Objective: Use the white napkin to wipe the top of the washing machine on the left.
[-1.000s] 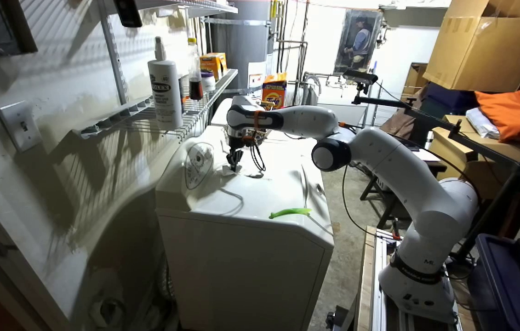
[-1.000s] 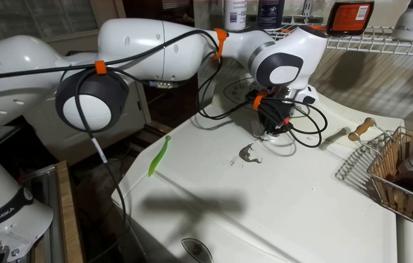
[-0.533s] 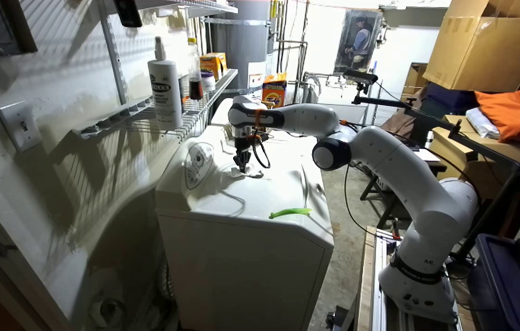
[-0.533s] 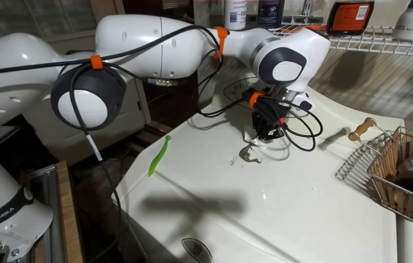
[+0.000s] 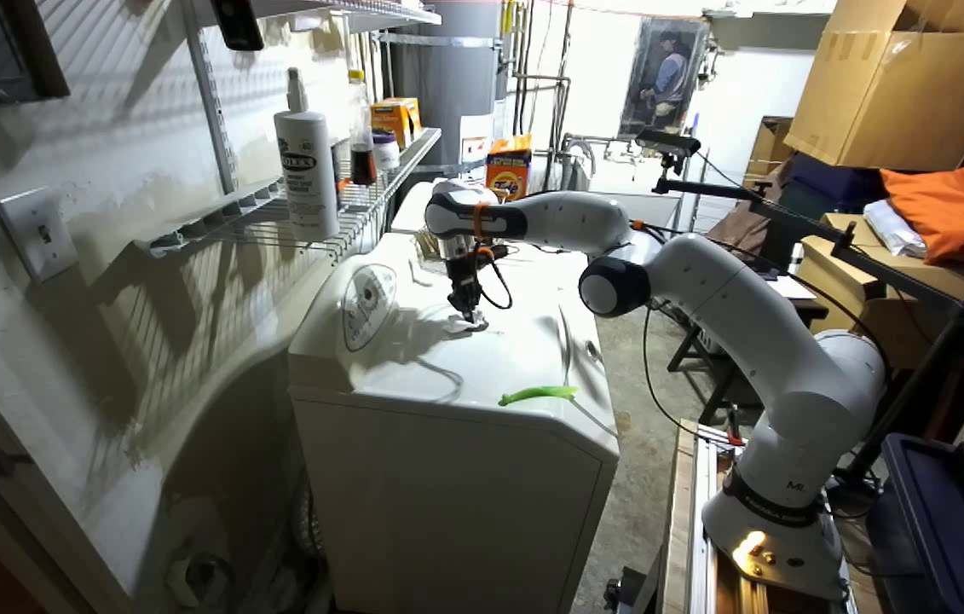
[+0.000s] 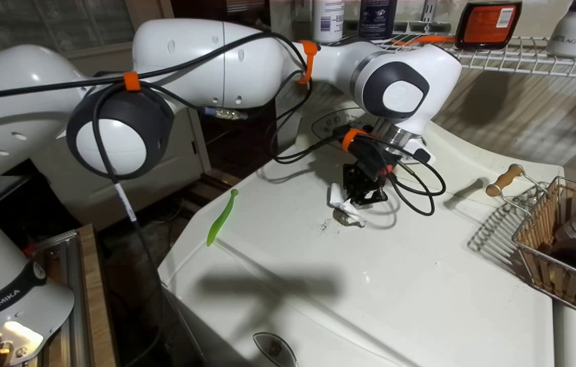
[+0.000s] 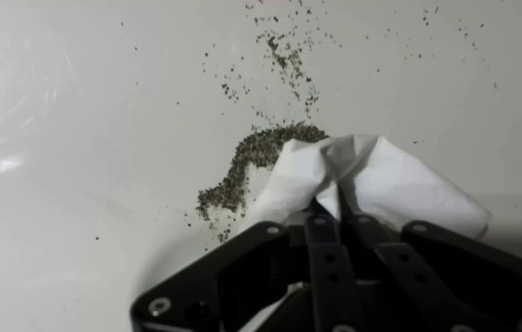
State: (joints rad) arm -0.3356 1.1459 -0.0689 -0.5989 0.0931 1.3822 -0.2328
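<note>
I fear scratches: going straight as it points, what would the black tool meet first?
Likely the white washing machine's flat top, perhaps dark granular dirt, through the gripped, crumpled white napkin; depth unclear.

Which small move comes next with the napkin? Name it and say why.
Probably a short sweep of the white napkin across the dark grains on the washing machine: the hand is shut on the napkin, whose edge overlaps the grains in the wrist view.

Laundry room, washing machine (image 5: 452, 443), Tide box (image 5: 508, 167), water heater (image 5: 439, 85)
</note>
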